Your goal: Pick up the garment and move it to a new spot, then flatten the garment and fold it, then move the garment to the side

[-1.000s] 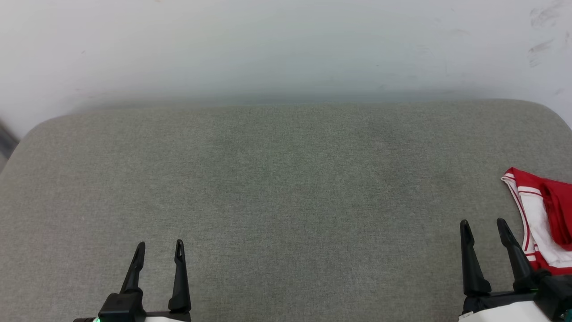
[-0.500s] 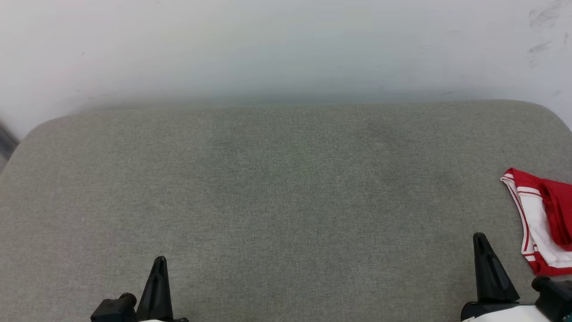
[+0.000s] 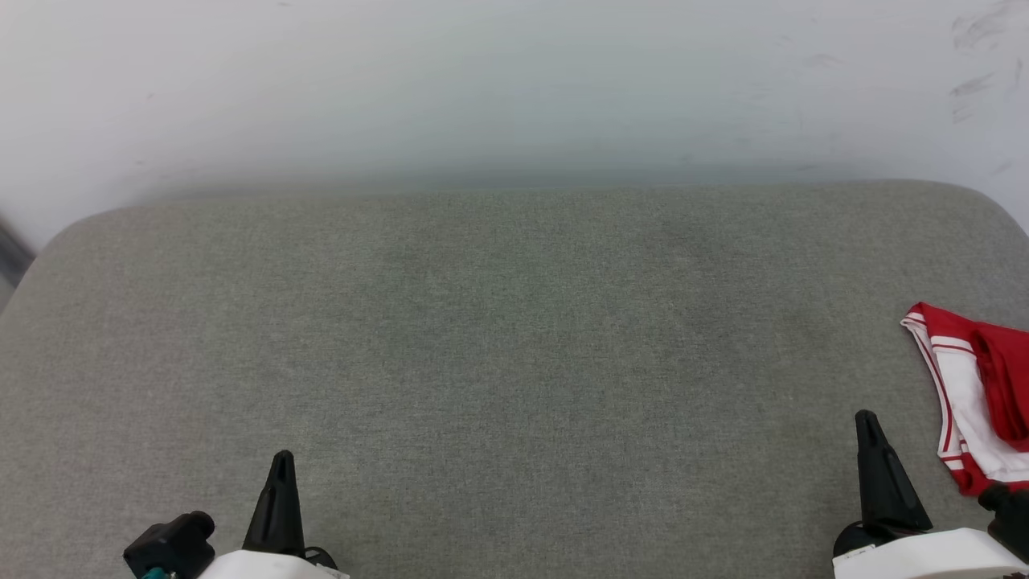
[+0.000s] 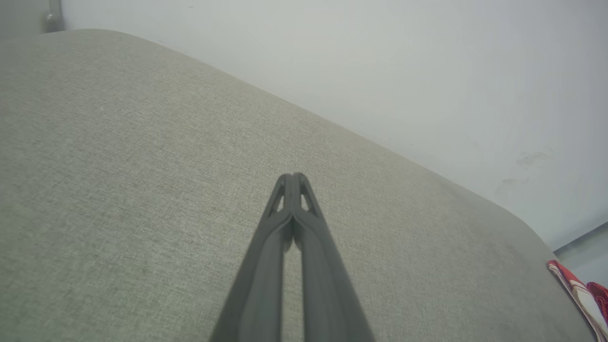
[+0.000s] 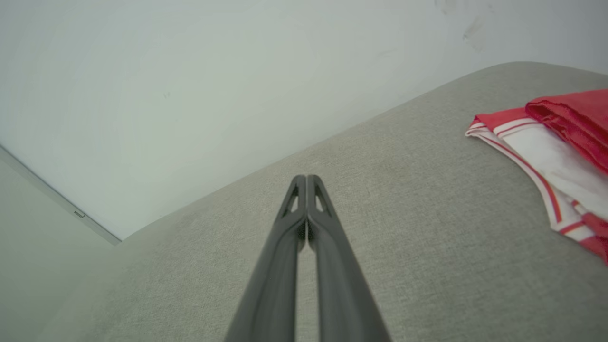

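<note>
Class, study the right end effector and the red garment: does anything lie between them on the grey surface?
Nothing visible does. The right end effector, shut, hangs over the bare grey cushion. The garment lies apart to its right, with only cushion surface between them.

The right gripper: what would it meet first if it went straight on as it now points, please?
The right gripper would probably meet the grey cushion near its far edge, else the white wall beyond; depth is unclear. The garment lies off that line.

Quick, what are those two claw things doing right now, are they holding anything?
Left gripper: closed, holding nothing.
Right gripper: closed, holding nothing; the shirt lies apart from it.
</note>
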You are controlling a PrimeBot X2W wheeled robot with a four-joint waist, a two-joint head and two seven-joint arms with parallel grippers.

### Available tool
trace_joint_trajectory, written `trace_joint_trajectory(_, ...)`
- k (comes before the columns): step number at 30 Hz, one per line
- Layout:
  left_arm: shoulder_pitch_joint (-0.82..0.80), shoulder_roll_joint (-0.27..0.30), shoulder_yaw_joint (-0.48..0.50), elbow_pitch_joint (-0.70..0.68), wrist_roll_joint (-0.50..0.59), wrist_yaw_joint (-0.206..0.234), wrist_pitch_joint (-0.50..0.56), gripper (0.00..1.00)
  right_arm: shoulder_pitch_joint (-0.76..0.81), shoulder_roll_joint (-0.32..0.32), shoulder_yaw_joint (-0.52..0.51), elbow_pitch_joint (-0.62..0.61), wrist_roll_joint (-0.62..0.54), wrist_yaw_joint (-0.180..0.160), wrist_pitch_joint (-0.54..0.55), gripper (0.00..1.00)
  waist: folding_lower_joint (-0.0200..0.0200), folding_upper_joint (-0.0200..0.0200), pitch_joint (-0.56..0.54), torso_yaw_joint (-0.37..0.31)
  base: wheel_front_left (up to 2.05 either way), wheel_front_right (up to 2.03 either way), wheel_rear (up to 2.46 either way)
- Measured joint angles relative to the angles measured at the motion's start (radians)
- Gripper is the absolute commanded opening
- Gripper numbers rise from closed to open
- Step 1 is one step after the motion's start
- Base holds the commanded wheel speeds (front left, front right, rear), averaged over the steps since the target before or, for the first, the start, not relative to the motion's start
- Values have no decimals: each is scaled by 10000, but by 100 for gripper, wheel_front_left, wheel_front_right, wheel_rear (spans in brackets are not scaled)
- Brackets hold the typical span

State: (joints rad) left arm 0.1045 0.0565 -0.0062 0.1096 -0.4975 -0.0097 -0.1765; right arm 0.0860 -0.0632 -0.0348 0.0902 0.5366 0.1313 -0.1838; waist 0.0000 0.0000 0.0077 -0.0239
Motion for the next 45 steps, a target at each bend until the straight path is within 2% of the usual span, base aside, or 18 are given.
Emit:
trace_joint_trajectory(17,-532,52,167,311,-2851,-305,637,0,-470,-67,-27,372,2803,-2,614,0,0,0,-8,41,0,0,0)
trace_joint_trajectory(45,-1121,84,456,734,-6305,-635,1461,0,-1026,-107,-151,821,6155,-4,1411,0,0,0,-20,105,0,0,0)
